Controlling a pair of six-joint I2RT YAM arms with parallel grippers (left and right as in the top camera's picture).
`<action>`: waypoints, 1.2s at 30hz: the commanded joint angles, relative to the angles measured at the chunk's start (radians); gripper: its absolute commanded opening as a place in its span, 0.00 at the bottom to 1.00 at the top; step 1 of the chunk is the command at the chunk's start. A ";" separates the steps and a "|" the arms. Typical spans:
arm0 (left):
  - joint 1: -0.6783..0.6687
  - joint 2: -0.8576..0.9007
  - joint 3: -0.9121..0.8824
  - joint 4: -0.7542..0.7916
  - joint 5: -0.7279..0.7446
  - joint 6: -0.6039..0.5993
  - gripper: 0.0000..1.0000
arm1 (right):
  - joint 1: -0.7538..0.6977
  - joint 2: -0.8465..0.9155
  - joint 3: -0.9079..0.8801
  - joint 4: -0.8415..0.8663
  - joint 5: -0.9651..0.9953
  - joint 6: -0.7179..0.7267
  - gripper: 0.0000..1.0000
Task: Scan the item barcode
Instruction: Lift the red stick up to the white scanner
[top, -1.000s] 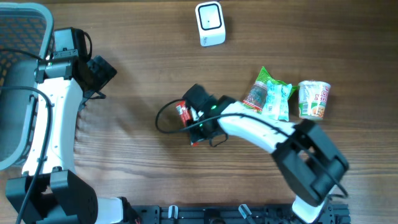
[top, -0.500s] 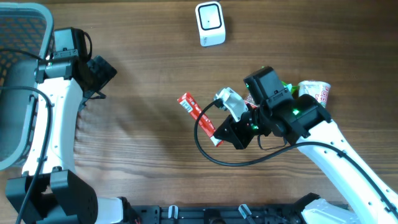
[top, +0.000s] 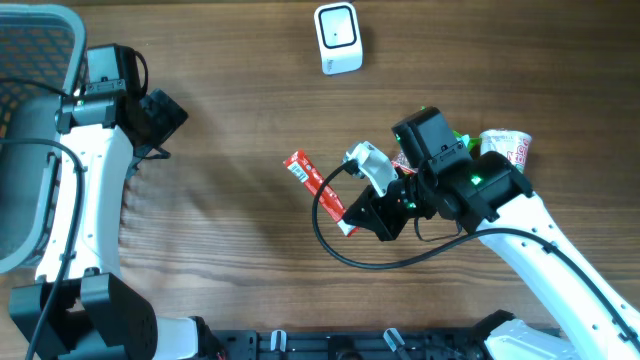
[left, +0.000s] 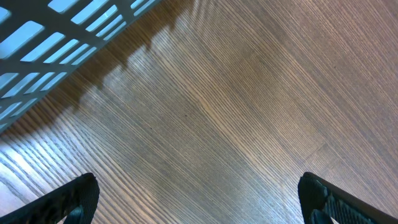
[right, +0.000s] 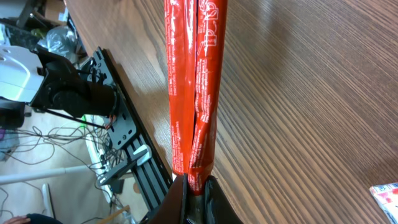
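item under inspection: a long red snack packet (top: 318, 190). it is pinched at one end by the right fingers (right: 177, 205), which are closed tight on its crimped seam. the rest of the packet juts out from the grip and appears to be held clear of the worktop (top: 230, 250).

position: the packet is well apart from the scanner (top: 337, 38), on the side of the scanner that faces the robot's base.

left fingers (left: 71, 198): spread fully and holding nothing. they hang over bare wood far from the scanner, beside the grey basket (top: 25, 120).

other stock: a green packet (top: 432, 150) and a noodle cup (top: 505, 158) lie well apart from the scanner, close by the right arm. neither is involved.

step in hand, as judged: carry the packet to the scanner and present its barcode to the scanner's face. a small white patch near the packet's free end may be the code, but it is too small to confirm.

recommendations:
- keep the pinch firm, since a thin end-grip lets a long packet swing or droop.
- move smoothly and turn the wrist so the printed side faces the scanner.
- hold the foil flat and steady, because creases and glare could spoil a read.
- keep the fingers off the code.
- leave the left arm parked.
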 joint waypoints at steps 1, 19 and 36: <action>0.005 0.000 0.014 0.000 -0.010 0.015 1.00 | -0.004 -0.007 0.004 0.006 -0.021 -0.017 0.04; 0.005 0.000 0.014 -0.001 -0.010 0.015 1.00 | -0.004 -0.005 0.004 0.072 0.170 0.211 0.04; 0.005 0.000 0.014 -0.001 -0.010 0.015 1.00 | -0.125 0.499 1.126 -0.527 0.609 0.188 0.04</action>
